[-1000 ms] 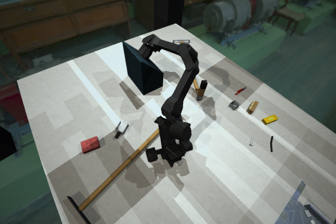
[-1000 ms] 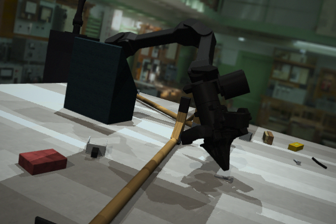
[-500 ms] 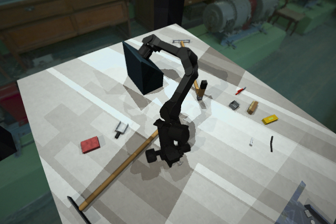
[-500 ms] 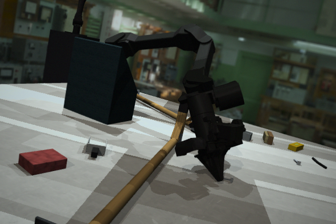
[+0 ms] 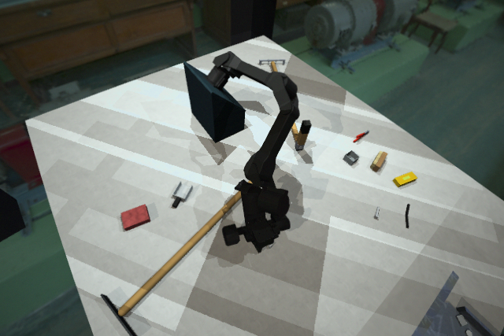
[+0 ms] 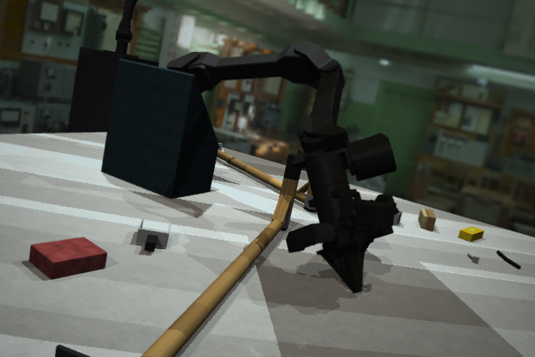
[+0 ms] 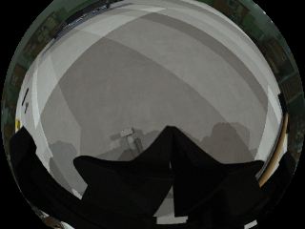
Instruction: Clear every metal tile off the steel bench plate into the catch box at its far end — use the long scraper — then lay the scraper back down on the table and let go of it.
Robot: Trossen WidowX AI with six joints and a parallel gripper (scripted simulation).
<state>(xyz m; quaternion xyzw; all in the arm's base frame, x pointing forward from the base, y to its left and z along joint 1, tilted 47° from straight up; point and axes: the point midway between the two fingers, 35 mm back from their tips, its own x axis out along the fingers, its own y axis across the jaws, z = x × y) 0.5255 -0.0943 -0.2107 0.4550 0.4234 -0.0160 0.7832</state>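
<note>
My gripper (image 5: 259,249) (image 6: 357,289) (image 7: 170,130) is shut and empty, pointing down with its tips at or just above the table. A small grey T-shaped metal piece (image 7: 127,133) lies close beside the tips. The long scraper, seen as a wooden handle (image 5: 183,255) (image 6: 233,275) with a black blade (image 5: 109,304), lies to one side of my gripper, apart from it. Its raised black-ended grip (image 6: 291,167) is near my wrist. The steel plate (image 5: 433,312) is cut off at the lower right, with light tiles (image 5: 461,319) on it. I cannot clearly make out the catch box.
A tall dark blue block (image 5: 213,108) (image 6: 146,128) stands by the arm's base. A red block (image 5: 135,217) (image 6: 68,257) and a small forked tool (image 5: 182,193) lie beyond the handle. A yellow block (image 5: 405,179) (image 6: 471,233) and a wooden block (image 5: 378,160) lie right. A second long-handled tool lies behind.
</note>
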